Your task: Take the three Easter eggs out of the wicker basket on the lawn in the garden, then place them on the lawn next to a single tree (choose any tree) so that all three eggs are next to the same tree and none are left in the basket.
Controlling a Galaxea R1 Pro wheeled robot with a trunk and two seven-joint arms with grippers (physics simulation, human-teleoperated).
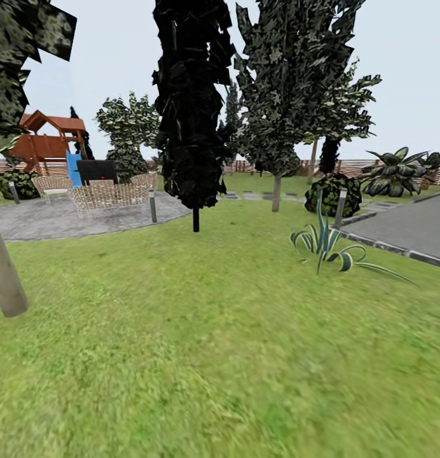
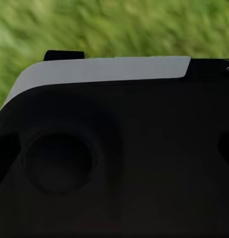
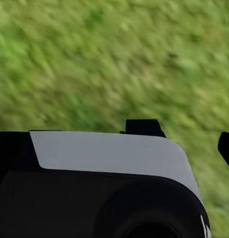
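head view: wide lawn (image 1: 213, 356) fills the lower part, bright green & mottled. at the left edge a pale grey-tan trunk of a tree (image 1: 5, 273) leans up out of the grass, dark blocky leaves above it in the top left corner. mid-frame stands a narrow black conifer (image 1: 193, 108) on a thin stem, w/ a taller speckled tree (image 1: 290, 95) just right of it. further back on the left: a grey paved patio (image 1: 67, 219) w/ wicker chairs (image 1: 109, 194), and a red-brown playset (image 1: 47, 143) behind. a spiky striped plant (image 1: 325, 245) sits in the grass at right, near a grey slab (image 1: 404, 229). brown slat fence (image 1: 366, 168) runs along the back.

left wrist view: dark robot body part w/ a pale grey band (image 2: 104, 72) blocks most of it, blurred grass beyond. can't tell how the left gripper stands.

right wrist view: same kind of dark body w/ grey panel (image 3: 109, 153), grass above. a black finger tip (image 3: 226, 148) pokes in at the edge; can't tell the right gripper's state.
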